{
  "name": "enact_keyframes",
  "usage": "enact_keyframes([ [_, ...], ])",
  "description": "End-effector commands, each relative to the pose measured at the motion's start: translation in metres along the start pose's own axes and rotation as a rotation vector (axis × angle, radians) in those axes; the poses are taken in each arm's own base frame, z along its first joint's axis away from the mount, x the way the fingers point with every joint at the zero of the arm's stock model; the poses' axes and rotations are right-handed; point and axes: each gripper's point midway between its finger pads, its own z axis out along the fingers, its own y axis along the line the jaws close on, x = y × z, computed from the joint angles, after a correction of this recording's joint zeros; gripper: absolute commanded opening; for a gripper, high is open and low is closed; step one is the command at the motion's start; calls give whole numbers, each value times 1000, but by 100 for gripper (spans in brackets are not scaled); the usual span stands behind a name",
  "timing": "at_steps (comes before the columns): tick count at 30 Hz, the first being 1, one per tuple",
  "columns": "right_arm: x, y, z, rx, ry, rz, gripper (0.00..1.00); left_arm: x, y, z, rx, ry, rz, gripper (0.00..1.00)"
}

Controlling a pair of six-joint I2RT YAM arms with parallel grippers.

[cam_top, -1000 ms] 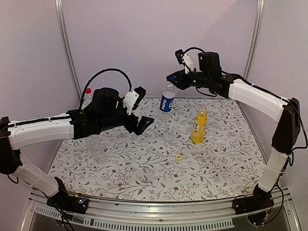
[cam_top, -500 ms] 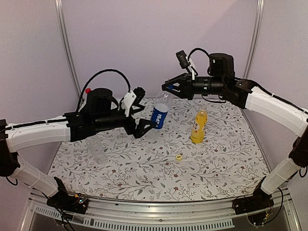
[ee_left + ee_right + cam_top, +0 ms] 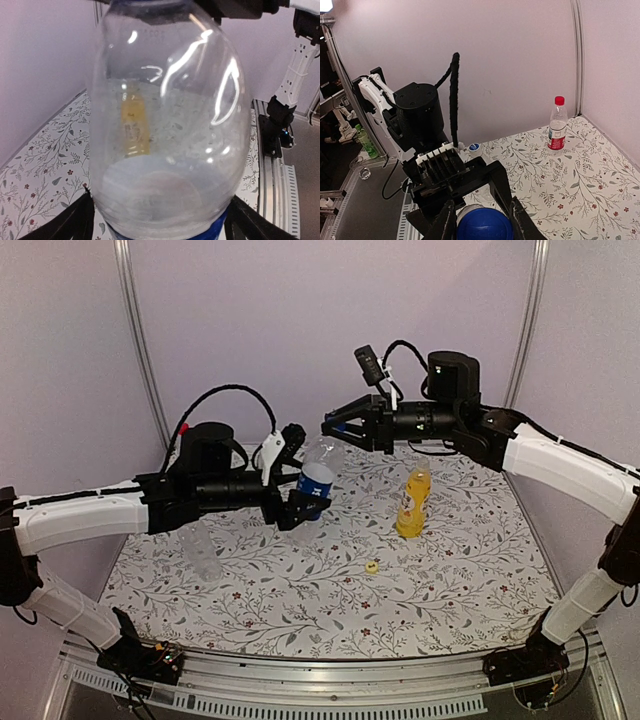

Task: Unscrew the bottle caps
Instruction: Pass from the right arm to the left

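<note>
Nearest, a small yellow cap point(image 3: 371, 566) is seen lying on the table point(image 3: 300, 610), with the plain clear bottle point(image 3: 203, 552) at its left and the yellow bottle point(image 3: 413, 502) farther back at right. Above mid-table, the blue-label bottle point(image 3: 317, 472) is held tilted, between the left gripper's open jaws. Its blue cap point(image 3: 484, 225) is pinched by the right gripper point(image 3: 328, 427). At far left, the red-white bottle point(image 3: 557, 124) is stood upright.

In the left wrist view the blue-label bottle point(image 3: 165, 125) overfills the frame, neck and base cut off. The yellow bottle point(image 3: 134, 125) is only a blur through it, and the left gripper point(image 3: 160, 227) is not yet pressing the bottle. The right wrist view's bottom edge cuts the blue cap point(image 3: 484, 225); in the top view the left arm point(image 3: 100, 515) hides the red-capped bottle point(image 3: 183, 428) below its cap.
</note>
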Motion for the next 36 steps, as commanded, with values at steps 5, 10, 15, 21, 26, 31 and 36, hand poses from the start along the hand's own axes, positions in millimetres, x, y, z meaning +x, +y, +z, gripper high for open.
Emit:
enact_keyframes([
  [5,1,8,5,-55,-20,-2,0,0,-4,3,49,-13,1,74],
  [10,3,7,6,-55,-20,0,0,-1,-4,3,62,-18,-1,61],
  [15,10,1,9,-36,-8,13,0,-3,-6,2,73,-24,0,53],
  [21,10,-6,8,7,-8,20,10,-3,-6,2,76,-30,-6,45],
  [26,7,-14,6,63,-12,40,38,-2,-1,2,46,-28,-10,43],
  [31,1,-15,5,76,-31,58,60,-3,3,2,26,-30,-13,42],
  [36,-7,-14,2,86,-57,67,74,-2,3,1,22,-30,-14,41],
])
